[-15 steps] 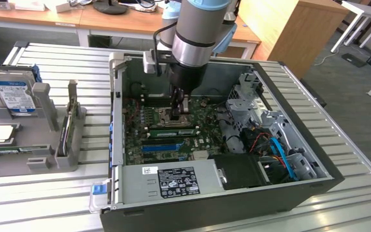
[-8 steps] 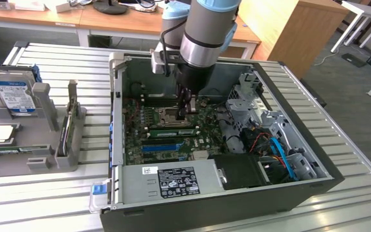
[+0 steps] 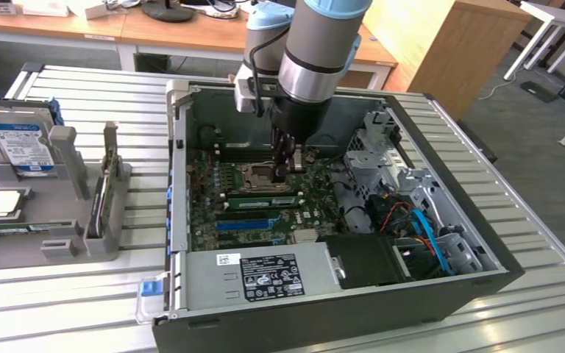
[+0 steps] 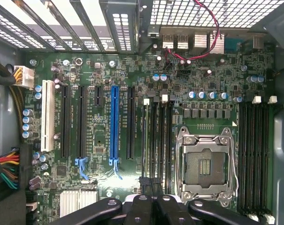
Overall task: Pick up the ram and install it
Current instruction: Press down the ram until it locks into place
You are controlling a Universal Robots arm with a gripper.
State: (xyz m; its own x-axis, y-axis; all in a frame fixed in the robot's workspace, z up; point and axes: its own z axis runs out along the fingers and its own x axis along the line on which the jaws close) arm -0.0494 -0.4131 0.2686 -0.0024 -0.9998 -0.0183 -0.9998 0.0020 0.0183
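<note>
Slatted counter carrying open computer case; rack with hard drive at frame left. Inside, mid-frame, tool closed at end of ram in motherboard slot.

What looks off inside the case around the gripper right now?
Nothing looks spilled, broken or askew. The one odd thing is the CPU socket, which sits uncovered with no cooler on it, right beside the memory slots that the gripper hangs over.
</note>
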